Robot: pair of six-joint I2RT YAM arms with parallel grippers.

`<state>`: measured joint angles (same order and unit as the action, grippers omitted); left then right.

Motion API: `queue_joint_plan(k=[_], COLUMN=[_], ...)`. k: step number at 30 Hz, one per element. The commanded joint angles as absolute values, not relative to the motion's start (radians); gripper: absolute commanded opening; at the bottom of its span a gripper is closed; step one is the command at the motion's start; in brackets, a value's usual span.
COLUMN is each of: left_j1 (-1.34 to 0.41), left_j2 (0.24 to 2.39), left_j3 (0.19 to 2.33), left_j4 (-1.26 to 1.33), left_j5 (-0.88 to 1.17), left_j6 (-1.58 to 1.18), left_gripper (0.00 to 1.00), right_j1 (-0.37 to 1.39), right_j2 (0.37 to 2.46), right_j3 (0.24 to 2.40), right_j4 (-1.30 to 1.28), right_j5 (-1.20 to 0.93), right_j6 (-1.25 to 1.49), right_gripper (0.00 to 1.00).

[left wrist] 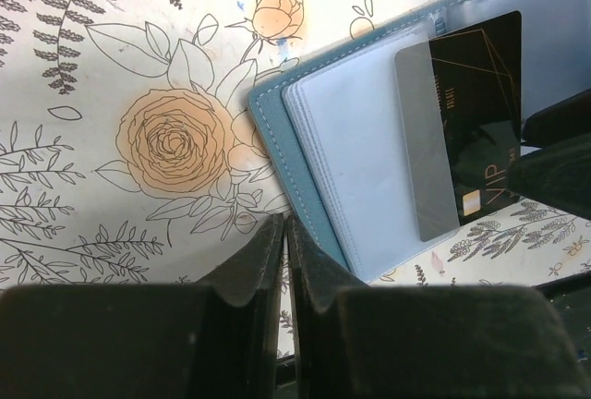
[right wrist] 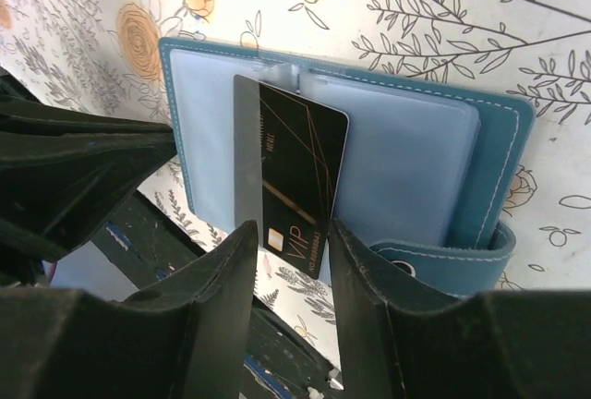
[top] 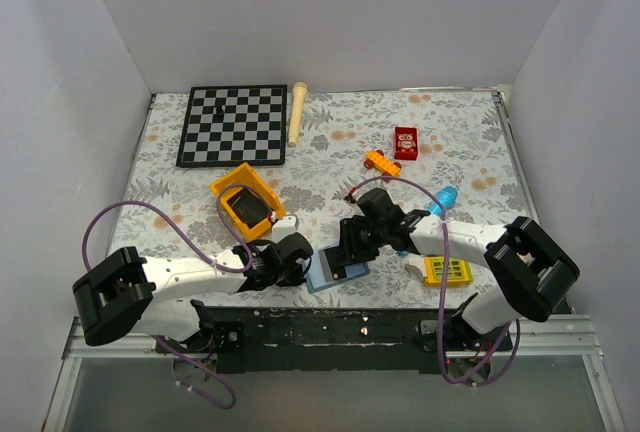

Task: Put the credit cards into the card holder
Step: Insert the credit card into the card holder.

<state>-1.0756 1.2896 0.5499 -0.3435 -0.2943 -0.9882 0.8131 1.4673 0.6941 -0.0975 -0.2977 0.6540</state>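
The card holder (top: 322,276) (left wrist: 360,140) (right wrist: 406,150) lies open on the floral cloth near the table's front edge, its snap tab toward the right arm. One black credit card (left wrist: 480,103) (right wrist: 295,168), printed VIP, sits partway in a clear sleeve, and its near end overhangs the holder's edge. My right gripper (top: 352,242) (right wrist: 291,233) is open, its jaws over the card. My left gripper (top: 302,260) (left wrist: 284,225) is shut with nothing in it, its tips at the holder's left edge.
A yellow box (top: 247,202) with something dark inside stands behind the left arm. Farther back are a chessboard (top: 233,124), a wooden peg (top: 297,112), a red box (top: 406,142) and an orange brick (top: 381,162). A blue tube toy (top: 445,197) and a yellow block (top: 447,270) flank the right arm.
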Motion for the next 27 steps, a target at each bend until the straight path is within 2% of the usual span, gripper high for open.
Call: queue_joint_plan(k=[1,3,8,22,25,27], left_j1=[-1.078,-1.078,-1.078,-1.078,-1.078,-1.078], left_j2=[1.312,1.312,1.318,1.331,1.336,1.336], left_j3=[0.548,0.551,0.557,0.563,0.566,0.566], left_j4=[-0.373,-0.373,-0.373,-0.373,-0.371,-0.371], left_j5=[-0.284,-0.282,-0.284,-0.284,-0.284,-0.284], left_j6=[-0.982,-0.982,-0.977,-0.974,-0.973,-0.973], left_gripper=[0.05,0.05,0.04,0.02,0.02,0.01], right_j1=[0.816,0.819,0.824,0.864,0.873,0.874], right_j2=[1.505,1.508,1.529,1.626,1.626,1.606], right_j3=[0.726,0.726,0.745,0.799,0.799,0.79], right_j4=[-0.063,-0.045,-0.041,0.028,0.044,0.055], right_j5=[-0.331,-0.336,-0.342,-0.393,-0.414,-0.414], right_j6=[0.653,0.661,0.657,0.647,0.635,0.627], right_gripper=[0.44,0.41,0.24,0.14,0.13,0.18])
